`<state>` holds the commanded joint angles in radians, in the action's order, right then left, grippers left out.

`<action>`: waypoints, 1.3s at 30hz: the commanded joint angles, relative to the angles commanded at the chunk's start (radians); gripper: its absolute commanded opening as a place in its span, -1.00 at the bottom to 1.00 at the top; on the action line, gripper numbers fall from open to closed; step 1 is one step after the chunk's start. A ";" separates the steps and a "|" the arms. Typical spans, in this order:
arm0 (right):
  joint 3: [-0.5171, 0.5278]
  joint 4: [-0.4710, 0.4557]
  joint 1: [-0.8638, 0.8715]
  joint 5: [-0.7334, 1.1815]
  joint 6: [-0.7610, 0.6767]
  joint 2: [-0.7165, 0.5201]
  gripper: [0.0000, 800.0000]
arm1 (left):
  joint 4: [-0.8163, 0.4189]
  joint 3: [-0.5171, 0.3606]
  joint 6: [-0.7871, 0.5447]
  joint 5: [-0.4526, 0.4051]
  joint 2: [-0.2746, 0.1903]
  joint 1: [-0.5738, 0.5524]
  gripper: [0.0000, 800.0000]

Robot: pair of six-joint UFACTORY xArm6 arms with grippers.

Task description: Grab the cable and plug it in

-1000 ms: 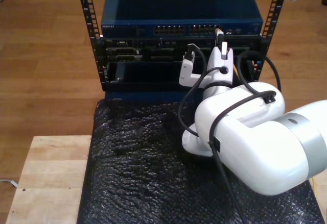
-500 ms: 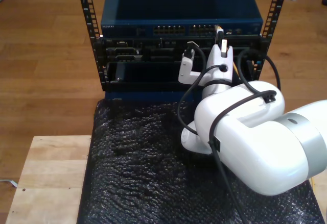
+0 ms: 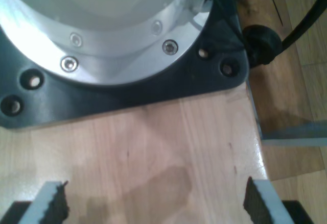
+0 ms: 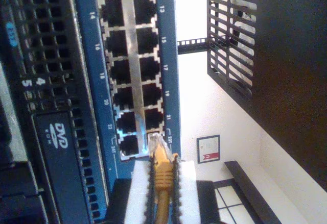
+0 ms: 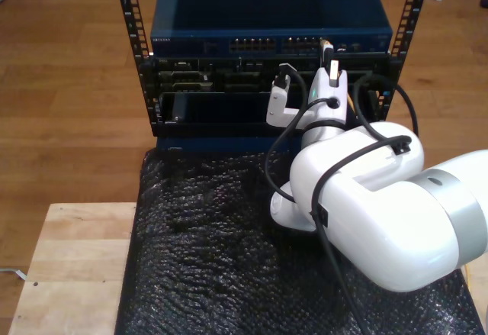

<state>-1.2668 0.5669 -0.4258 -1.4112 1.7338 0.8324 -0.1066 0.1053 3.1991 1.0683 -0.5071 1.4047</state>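
The cable [image 4: 162, 183] runs off the second wrist picture's edge; its plug tip is blurred.

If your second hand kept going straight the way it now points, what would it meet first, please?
Most likely the blue switch: my second hand holds the cable, whose plug sits just short of the ports, near the one marked 23. Depth is unclear.

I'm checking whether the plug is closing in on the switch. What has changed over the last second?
Very little. My second gripper, shut on the cable, has crept slightly towards the exterior view's left and a touch nearer the blue switch. The clear plug sits right at the ports, not visibly seated. The rack and black mat stayed put.
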 joint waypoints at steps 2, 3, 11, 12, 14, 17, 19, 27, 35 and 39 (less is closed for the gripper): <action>0.000 0.000 0.000 0.000 0.000 0.000 -1.00 | 0.000 0.000 0.000 -0.002 -0.002 0.000 1.00; 0.000 0.000 0.000 0.000 -0.002 0.000 -1.00 | 0.000 0.000 0.000 0.000 0.000 0.000 1.00; -0.006 -0.002 0.005 0.000 0.002 0.002 -1.00 | 0.000 0.000 0.000 0.000 0.000 0.000 1.00; -0.005 -0.002 0.005 0.000 0.002 0.002 -1.00 | 0.000 0.000 0.000 -0.002 0.000 0.000 1.00; -0.003 -0.002 0.005 0.000 0.017 0.002 -1.00 | 0.000 0.000 0.000 -0.002 0.000 0.000 1.00; -0.002 -0.002 0.005 0.000 0.057 0.002 -1.00 | 0.000 0.000 0.000 0.000 0.000 0.000 1.00; -0.002 -0.002 0.005 0.000 0.061 0.002 -1.00 | 0.000 0.000 0.000 -0.002 0.000 0.000 1.00; -0.011 -0.002 0.005 0.000 0.061 0.002 -1.00 | 0.000 0.000 0.000 -0.002 0.000 0.000 1.00; -0.020 -0.002 0.005 0.000 0.060 0.009 -1.00 | 0.000 0.000 0.000 -0.002 0.000 0.000 1.00; -0.029 -0.002 0.005 0.002 0.060 0.014 -1.00 | 0.000 0.000 0.000 -0.002 0.000 0.000 1.00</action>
<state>-1.2960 0.5654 -0.4212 -1.4097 1.7937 0.8462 -0.1066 0.1053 3.1991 1.0668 -0.5071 1.4047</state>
